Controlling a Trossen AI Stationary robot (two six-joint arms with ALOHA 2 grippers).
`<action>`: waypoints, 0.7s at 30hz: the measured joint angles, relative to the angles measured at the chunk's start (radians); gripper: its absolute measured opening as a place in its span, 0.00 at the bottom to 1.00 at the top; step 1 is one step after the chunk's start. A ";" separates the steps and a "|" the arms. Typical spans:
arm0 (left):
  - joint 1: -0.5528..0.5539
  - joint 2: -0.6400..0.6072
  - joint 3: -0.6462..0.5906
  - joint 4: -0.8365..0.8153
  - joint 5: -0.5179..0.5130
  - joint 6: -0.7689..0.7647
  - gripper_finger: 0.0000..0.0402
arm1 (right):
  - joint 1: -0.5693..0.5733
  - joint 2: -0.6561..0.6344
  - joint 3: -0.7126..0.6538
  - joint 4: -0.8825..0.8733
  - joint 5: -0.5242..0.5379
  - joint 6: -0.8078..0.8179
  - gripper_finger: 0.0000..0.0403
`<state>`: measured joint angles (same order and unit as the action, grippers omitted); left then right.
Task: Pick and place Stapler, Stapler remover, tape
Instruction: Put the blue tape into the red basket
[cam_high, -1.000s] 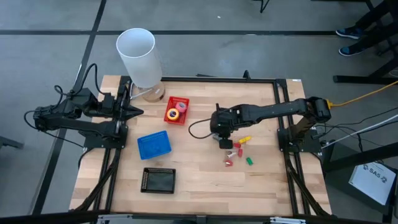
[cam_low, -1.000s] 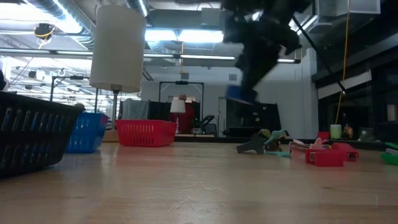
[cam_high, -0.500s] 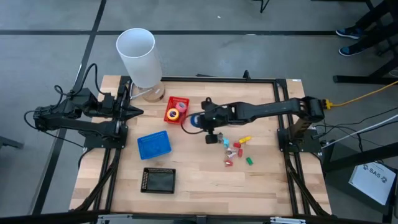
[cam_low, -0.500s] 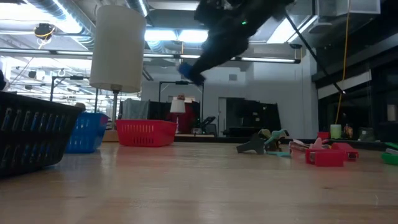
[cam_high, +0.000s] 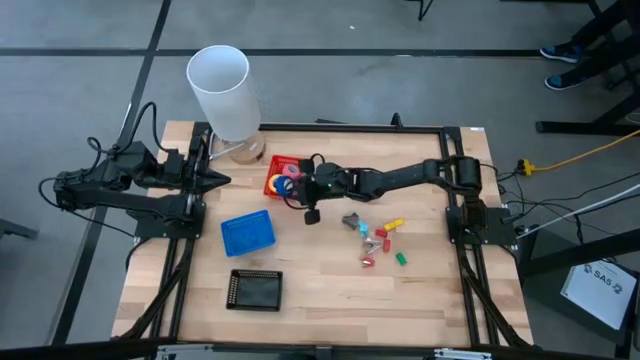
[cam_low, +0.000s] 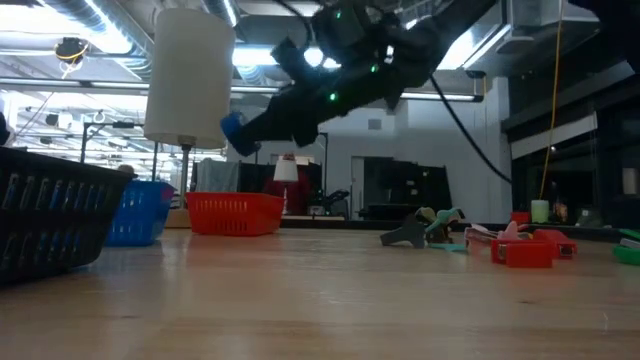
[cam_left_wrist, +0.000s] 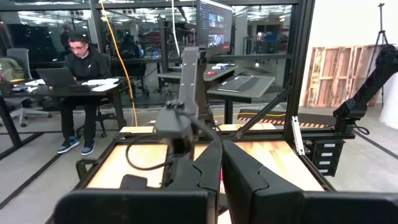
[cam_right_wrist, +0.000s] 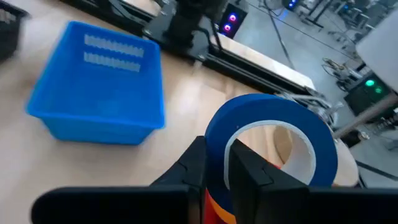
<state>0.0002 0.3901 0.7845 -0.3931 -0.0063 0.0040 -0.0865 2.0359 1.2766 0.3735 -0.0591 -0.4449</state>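
While your right gripper pinches the wall of a glossy blue tape ring with a pale core, one finger inside the hole, you can see the roll standing on edge above the red slatted plastic basket. Your right arm stretches well above the wooden table; your left gripper rests closed at the left edge.

Both arms are matte black, jointed tubes with black cables looping off them; the right arm shows green indicator lights, the left arm wears chunky black housings.
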 joint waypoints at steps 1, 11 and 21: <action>0.000 0.000 0.000 0.000 0.000 0.000 0.02 | -0.009 0.010 0.000 0.013 -0.014 0.003 0.10; 0.000 0.000 0.000 0.000 0.000 0.000 0.03 | -0.071 0.072 -0.001 0.013 -0.093 0.019 0.14; 0.000 0.000 0.000 0.000 0.000 0.000 0.03 | -0.088 0.072 -0.001 -0.014 -0.092 0.017 0.27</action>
<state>0.0001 0.3901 0.7845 -0.3931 -0.0063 0.0040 -0.1741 2.1082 1.2755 0.3594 -0.1513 -0.4278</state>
